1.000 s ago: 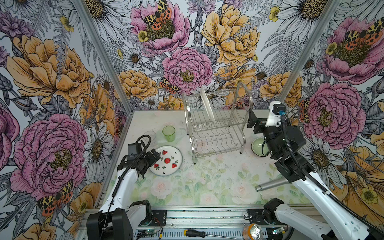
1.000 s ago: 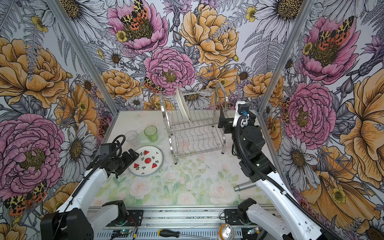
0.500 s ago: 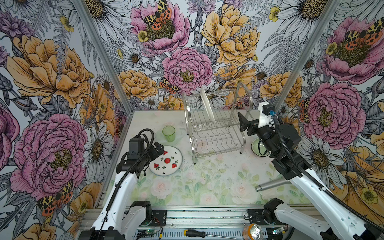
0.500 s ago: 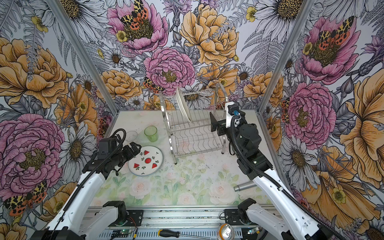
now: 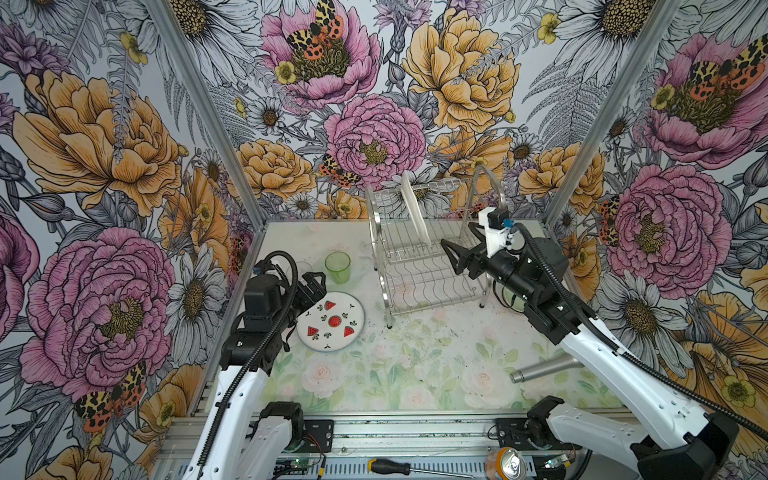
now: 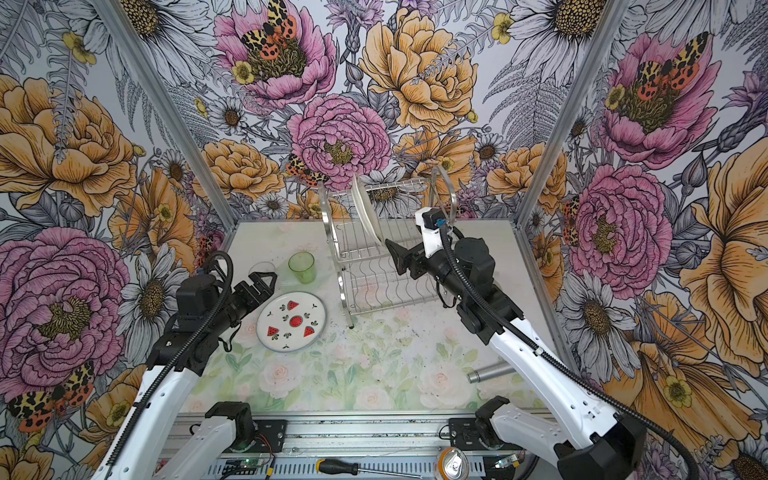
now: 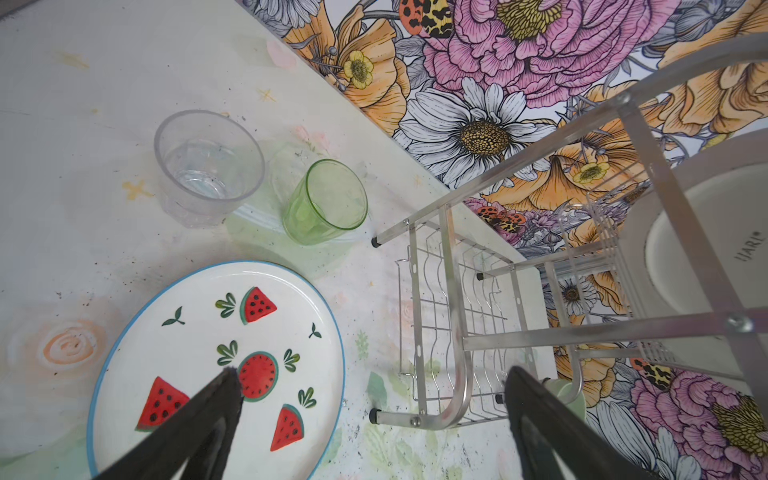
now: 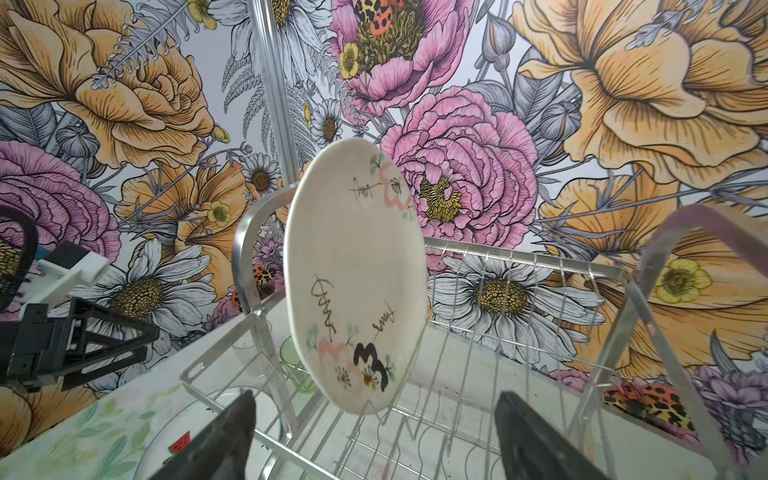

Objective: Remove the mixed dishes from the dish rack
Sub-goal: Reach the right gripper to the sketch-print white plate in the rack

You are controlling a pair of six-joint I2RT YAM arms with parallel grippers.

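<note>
Against floral walls [image 8: 623, 104], the upright cream plate [image 8: 357, 282] stands before the right tool [image 8: 374, 399], jaws apart.

- Grey metal cylinder [image 5: 544, 369]: lies on its side on the flower-printed table mat [image 5: 415, 365], well apart from the fingers of the right gripper [image 5: 453, 257] (towards the front edge).
- Screwdriver [image 5: 388, 466]: black handle, flat on the front metal frame [image 5: 415, 434], farther still from those fingers.
- Drink can [image 5: 510, 463]: near the screwdriver's tip.
- Floral wall panels [image 5: 374, 137]: on three sides.
</note>
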